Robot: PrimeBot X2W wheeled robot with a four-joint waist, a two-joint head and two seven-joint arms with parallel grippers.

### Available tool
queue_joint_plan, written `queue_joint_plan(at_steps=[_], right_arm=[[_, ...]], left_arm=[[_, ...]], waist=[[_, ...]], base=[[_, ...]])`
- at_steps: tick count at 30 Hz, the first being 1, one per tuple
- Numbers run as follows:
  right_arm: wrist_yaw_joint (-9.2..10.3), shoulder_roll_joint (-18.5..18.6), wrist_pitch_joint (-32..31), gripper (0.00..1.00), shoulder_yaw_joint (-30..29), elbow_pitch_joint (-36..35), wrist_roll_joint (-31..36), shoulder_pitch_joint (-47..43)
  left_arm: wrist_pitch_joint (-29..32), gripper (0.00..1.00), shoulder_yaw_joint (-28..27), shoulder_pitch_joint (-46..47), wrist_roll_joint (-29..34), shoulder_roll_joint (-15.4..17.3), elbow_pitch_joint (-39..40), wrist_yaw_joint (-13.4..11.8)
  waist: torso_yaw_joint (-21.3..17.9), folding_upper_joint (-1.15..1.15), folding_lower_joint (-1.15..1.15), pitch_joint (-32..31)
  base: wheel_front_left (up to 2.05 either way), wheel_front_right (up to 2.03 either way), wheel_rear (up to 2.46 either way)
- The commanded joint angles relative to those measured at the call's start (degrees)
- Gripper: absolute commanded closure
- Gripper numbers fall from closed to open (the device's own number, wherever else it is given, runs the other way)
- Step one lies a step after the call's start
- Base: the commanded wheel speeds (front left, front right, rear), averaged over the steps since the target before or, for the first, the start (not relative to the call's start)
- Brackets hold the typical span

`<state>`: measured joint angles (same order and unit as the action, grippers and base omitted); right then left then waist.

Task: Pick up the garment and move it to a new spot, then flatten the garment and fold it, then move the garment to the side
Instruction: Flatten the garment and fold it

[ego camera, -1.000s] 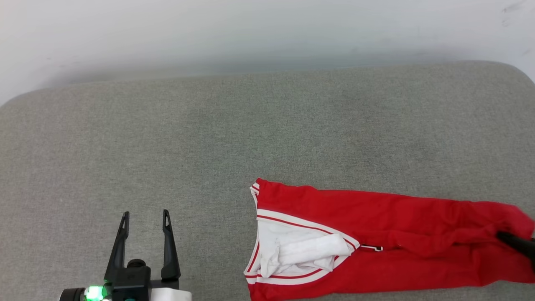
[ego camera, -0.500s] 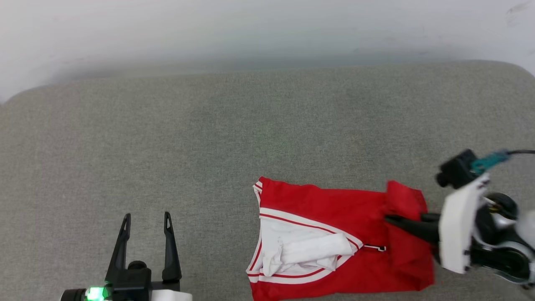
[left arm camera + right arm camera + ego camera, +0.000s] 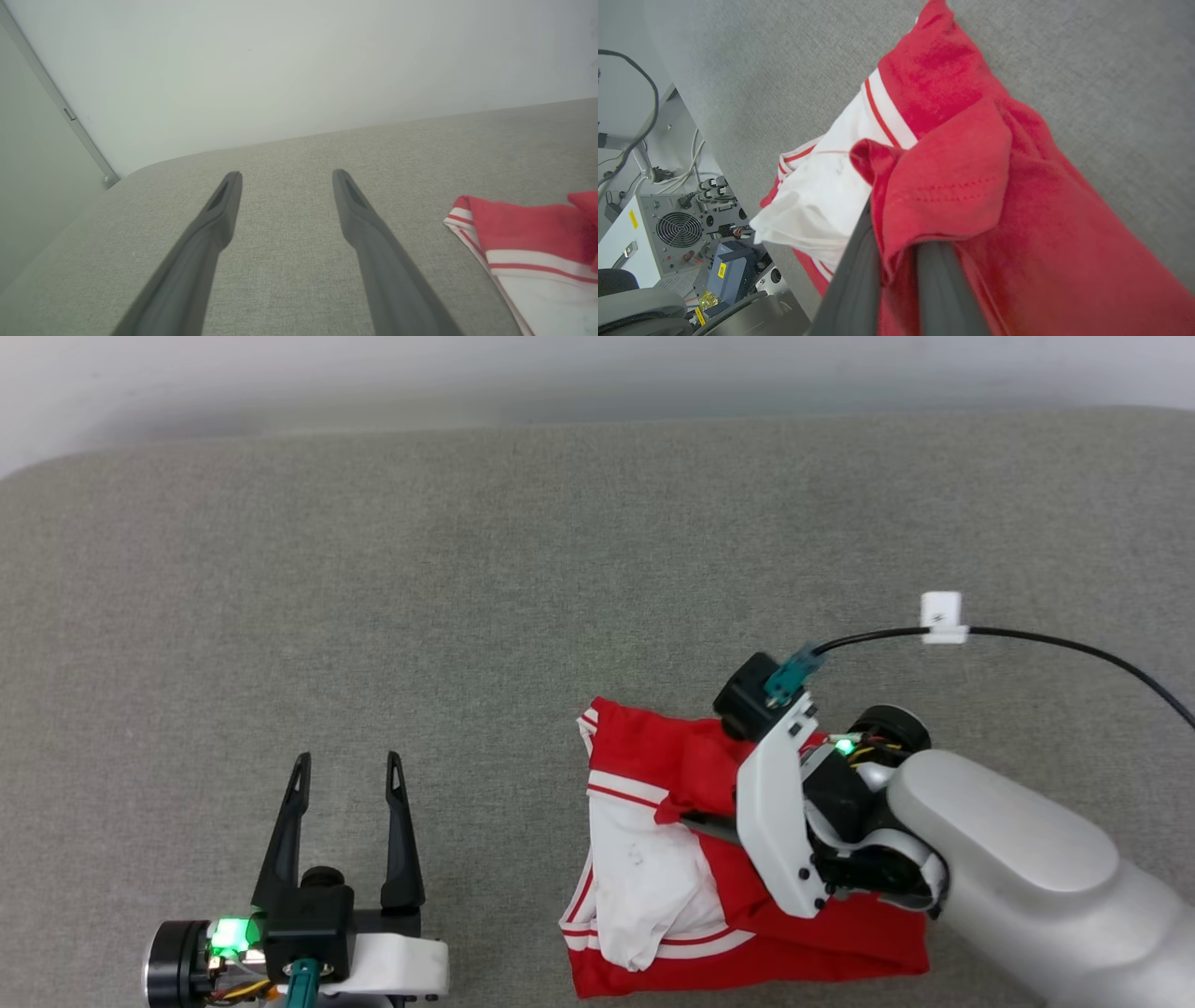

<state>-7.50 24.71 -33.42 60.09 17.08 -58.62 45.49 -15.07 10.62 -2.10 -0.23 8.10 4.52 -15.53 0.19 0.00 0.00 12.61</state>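
Two hands are in front of you over a grey cloth-covered bench (image 3: 467,569). Nearest, at your lower left, the left hand (image 3: 347,758) is over bare bench. Its two dark fingers are spread wide apart with nothing between them.

To its right and clear of it, the garment (image 3: 840,943) lies bunched close to the near edge of the bench. A white sleeve with red-striped trim is turned toward the left hand, and the red body is doubled over behind it.

The right hand (image 3: 695,819) reaches in from your right, its fingers pointing left. They are drawn together and clamped on a stitched fold of the red cloth, which drapes over the fingertips and hides them.

Just beyond that wrist, a black cable (image 3: 1027,637) with a white clip (image 3: 941,616) arcs over the bench. Farther back is bare grey surface, then a pale wall (image 3: 373,373).
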Motion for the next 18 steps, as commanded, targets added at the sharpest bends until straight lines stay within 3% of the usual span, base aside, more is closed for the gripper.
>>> queue_joint_plan(at_steps=[1, 9, 10, 12, 13, 18], right_arm=[[0.02, -1.57, -0.16, 1.00, 2.39, 2.73, 1.59, 1.55], [0.05, -2.65, 3.85, 1.00, 7.05, 8.56, 2.40, 1.33], [0.06, -2.44, 4.99, 0.93, 7.21, 8.66, 2.26, 1.27], [0.05, -1.78, 7.01, 0.58, 7.59, 7.69, 1.75, 1.27], [0.05, -1.24, 8.54, 0.00, 7.70, 6.71, 2.04, 1.74], [0.03, 2.76, 17.37, 0.00, 6.65, 1.58, 3.75, 2.97]], left_arm=[[-0.13, 0.00, 0.18, 1.16, 0.06, -0.27, -0.23, 0.33], [-0.13, 0.00, -0.36, 2.11, -0.23, -0.49, -0.75, 0.35], [-0.13, 0.00, -0.57, 1.81, -0.27, -0.43, -0.84, 0.30], [-0.13, 0.00, -1.02, 0.93, -0.39, -0.27, -1.04, 0.18], [-0.13, 0.00, -1.22, 0.55, -0.39, -0.20, -1.08, 0.14], [-0.13, 0.00, -2.08, -0.96, -0.38, 0.02, -0.81, 0.25]], waist=[[0.74, 0.00, 0.00, 1.29], [1.26, 0.00, 0.00, 1.96], [1.06, 0.00, 0.00, 1.63], [0.49, 0.00, 0.00, 0.74], [0.12, 0.00, 0.00, 0.25], [-1.72, 0.00, 0.00, -2.55]], base=[[0.00, 0.00, 0.00], [0.00, 0.00, 0.00], [0.00, 0.00, 0.00], [0.00, 0.00, 0.00], [0.00, 0.00, 0.00], [0.00, 0.00, 0.00]])
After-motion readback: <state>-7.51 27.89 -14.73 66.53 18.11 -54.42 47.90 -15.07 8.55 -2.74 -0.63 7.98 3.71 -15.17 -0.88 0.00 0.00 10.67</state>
